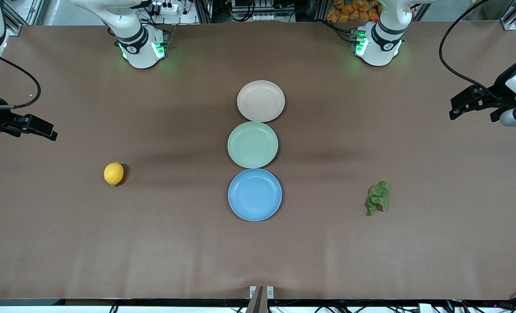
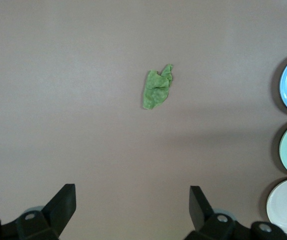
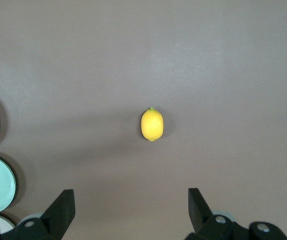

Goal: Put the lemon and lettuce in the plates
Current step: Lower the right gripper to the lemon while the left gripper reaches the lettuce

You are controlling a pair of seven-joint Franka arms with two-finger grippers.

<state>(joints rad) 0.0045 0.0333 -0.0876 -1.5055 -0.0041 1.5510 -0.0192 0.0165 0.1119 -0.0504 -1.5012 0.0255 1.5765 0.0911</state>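
Observation:
The yellow lemon (image 1: 114, 174) lies on the table toward the right arm's end and shows in the right wrist view (image 3: 152, 124). The green lettuce (image 1: 378, 198) lies toward the left arm's end and shows in the left wrist view (image 2: 158, 87). The beige-pink plate (image 1: 261, 101) and the blue plate (image 1: 255, 194) are both empty at mid-table. My right gripper (image 3: 129, 197) is open and empty, up over the table's edge at the right arm's end (image 1: 49, 132). My left gripper (image 2: 132, 195) is open and empty, up over the left arm's end (image 1: 455, 112).
A pale green plate (image 1: 253, 144), empty, sits between the beige-pink and blue plates, touching both. The three plates form a row down the table's middle. Brown table surface (image 1: 175, 243) lies around the lemon and the lettuce. The arm bases stand at the table's back edge.

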